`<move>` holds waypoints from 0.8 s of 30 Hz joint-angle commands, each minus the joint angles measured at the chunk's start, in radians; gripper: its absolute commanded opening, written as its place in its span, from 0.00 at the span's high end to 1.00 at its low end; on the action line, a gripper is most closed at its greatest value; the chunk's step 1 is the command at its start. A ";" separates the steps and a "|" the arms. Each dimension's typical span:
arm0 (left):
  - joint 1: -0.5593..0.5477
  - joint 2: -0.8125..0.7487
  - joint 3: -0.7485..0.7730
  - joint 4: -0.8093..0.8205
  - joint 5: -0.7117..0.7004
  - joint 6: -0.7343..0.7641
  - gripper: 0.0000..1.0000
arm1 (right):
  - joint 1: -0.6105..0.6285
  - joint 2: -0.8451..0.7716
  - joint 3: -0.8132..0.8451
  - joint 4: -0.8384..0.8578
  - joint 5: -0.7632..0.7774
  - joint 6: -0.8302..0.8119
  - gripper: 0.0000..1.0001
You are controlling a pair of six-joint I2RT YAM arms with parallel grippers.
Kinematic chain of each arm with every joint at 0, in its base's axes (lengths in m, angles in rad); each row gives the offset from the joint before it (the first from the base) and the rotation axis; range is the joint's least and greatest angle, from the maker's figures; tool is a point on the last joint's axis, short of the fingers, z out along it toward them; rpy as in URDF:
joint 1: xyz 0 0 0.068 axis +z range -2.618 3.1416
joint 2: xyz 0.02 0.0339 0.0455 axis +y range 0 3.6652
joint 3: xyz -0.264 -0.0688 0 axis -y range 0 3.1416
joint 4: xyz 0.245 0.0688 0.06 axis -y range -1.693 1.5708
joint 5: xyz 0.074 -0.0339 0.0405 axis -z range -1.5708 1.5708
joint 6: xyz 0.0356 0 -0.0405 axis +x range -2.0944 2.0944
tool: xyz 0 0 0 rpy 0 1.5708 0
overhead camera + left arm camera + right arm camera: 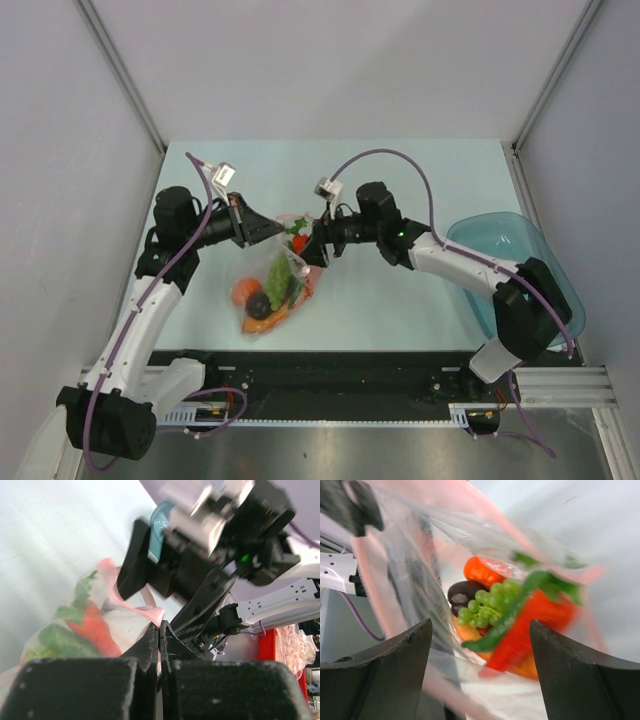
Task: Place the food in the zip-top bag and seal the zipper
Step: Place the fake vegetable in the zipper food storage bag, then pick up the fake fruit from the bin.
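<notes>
The clear zip-top bag [272, 285] lies at mid-table and is lifted at its far end. Inside it are the food pieces: green grape bunch [489, 606], dark ball [462, 592], orange-red round fruit [481, 572] and a red-orange carrot [532, 622] with green leaves. My left gripper [160, 628] is shut on a corner of the pink-red zipper [151, 613] at the bag's mouth. My right gripper [481, 632] stands open right at the mouth, its fingers wide apart on either side of the crinkled plastic, gripping nothing. In the top view both grippers, left [277, 229] and right [312, 246], meet above the bag's upper end.
A teal translucent bowl [512, 248] sits at the right edge of the table, under the right arm's elbow. Grey walls enclose the table on three sides. The arm bases and a black rail run along the near edge.
</notes>
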 commanded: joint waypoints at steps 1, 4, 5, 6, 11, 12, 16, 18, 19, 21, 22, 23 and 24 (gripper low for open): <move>0.005 -0.039 0.021 0.034 0.016 0.055 0.99 | -0.058 -0.149 0.065 -0.135 -0.040 -0.106 0.17; 0.005 -0.033 0.023 0.025 0.010 0.055 1.00 | -0.126 -0.247 0.076 -0.273 -0.049 -0.150 0.16; 0.005 -0.031 0.021 0.026 0.008 0.055 0.99 | -0.170 -0.270 0.077 -0.314 -0.047 -0.172 0.14; 0.005 -0.028 0.020 0.028 0.007 0.057 0.99 | -0.201 -0.318 0.077 -0.359 -0.046 -0.218 0.14; 0.005 -0.016 0.008 0.037 0.007 0.055 1.00 | -0.453 -0.410 0.116 -0.786 0.055 -0.511 0.12; 0.005 -0.016 0.008 0.036 0.008 0.055 1.00 | -0.484 -0.419 0.128 -0.928 0.078 -0.573 0.12; 0.005 -0.013 0.006 0.042 0.011 0.057 1.00 | -0.610 -0.429 0.142 -1.213 0.303 -0.913 0.21; 0.005 -0.008 0.006 0.037 0.013 0.060 1.00 | -0.763 -0.412 0.140 -1.331 0.370 -0.995 0.23; 0.005 -0.007 0.009 0.034 0.016 0.061 1.00 | -0.819 -0.380 0.140 -1.374 0.408 -1.107 0.23; 0.005 0.002 0.011 0.034 0.021 0.061 1.00 | -0.908 -0.341 0.139 -1.462 0.471 -1.202 0.28; 0.005 0.007 0.011 0.037 0.024 0.061 1.00 | -0.993 -0.305 0.139 -1.473 0.526 -1.239 0.31; 0.003 0.008 0.012 0.037 0.024 0.061 1.00 | -1.026 -0.289 0.139 -1.474 0.557 -1.299 0.34; 0.003 0.011 0.012 0.040 0.022 0.061 1.00 | -1.057 -0.271 0.137 -1.459 0.586 -1.321 0.35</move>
